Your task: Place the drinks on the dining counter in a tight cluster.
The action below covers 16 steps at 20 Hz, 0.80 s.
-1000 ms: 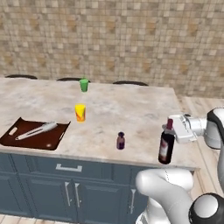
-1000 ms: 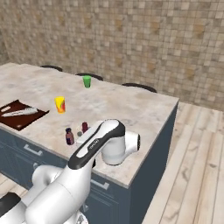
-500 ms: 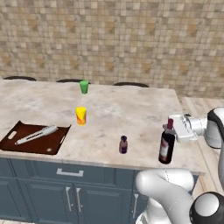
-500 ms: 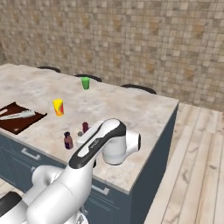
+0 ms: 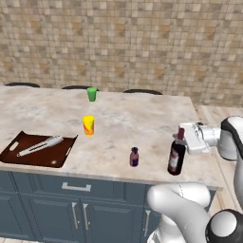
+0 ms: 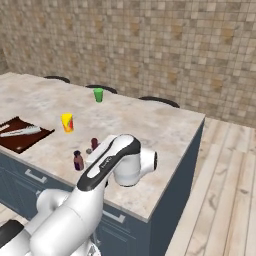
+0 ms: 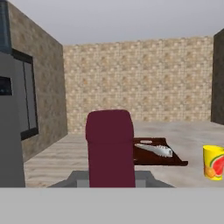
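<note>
My gripper is shut on the neck of the tall dark red wine bottle, which stands upright near the front right of the dining counter; whether its base touches the top I cannot tell. A short way to its left stands the tiny maroon bottle. In the right base view my arm hides most of the wine bottle, and the tiny bottle is just left of it. The hand view looks along the bottle's dark red neck.
A yellow cup stands mid-counter and a green cup near the far edge. A dark cutting board with a utensil lies at the front left. The counter's right edge is close to the wine bottle, with wooden floor beyond.
The whole picture has shifted slightly, so the camera moved. The held wine bottle now stands a little closer to the tiny maroon bottle. The gripper has stayed shut.
</note>
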Tool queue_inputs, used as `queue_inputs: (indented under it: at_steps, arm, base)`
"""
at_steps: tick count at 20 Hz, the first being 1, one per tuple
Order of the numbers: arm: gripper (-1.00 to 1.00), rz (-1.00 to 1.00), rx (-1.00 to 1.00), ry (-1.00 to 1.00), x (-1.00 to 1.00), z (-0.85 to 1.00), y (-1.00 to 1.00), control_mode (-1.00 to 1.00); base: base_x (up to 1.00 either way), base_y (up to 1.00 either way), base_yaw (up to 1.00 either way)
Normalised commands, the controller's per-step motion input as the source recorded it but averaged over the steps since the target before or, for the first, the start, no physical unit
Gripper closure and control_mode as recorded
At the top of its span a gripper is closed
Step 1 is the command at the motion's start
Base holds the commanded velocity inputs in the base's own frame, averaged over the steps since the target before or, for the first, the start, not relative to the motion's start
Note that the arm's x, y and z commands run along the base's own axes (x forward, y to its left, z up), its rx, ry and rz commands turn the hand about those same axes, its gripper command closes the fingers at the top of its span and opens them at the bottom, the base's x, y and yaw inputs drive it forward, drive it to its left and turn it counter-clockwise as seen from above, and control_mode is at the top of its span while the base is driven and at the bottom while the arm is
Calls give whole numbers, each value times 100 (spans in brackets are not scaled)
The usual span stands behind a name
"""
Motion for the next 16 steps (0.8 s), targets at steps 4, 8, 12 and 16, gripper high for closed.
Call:
queue_inputs:
  at_steps: [4,8,12,16]
  arm:
    - [100,9,0,-13,47,2,27,-100]
    - [100,6,0,-1,59,-1,25,-100]
    - [100,5,0,0,42,-7,30,-100]
    - [100,4,0,0,32,-15,30,-100]
  base:
    - [0,0,0]
    - [0,0,0]
    - [0,0,0]
    - [0,0,0]
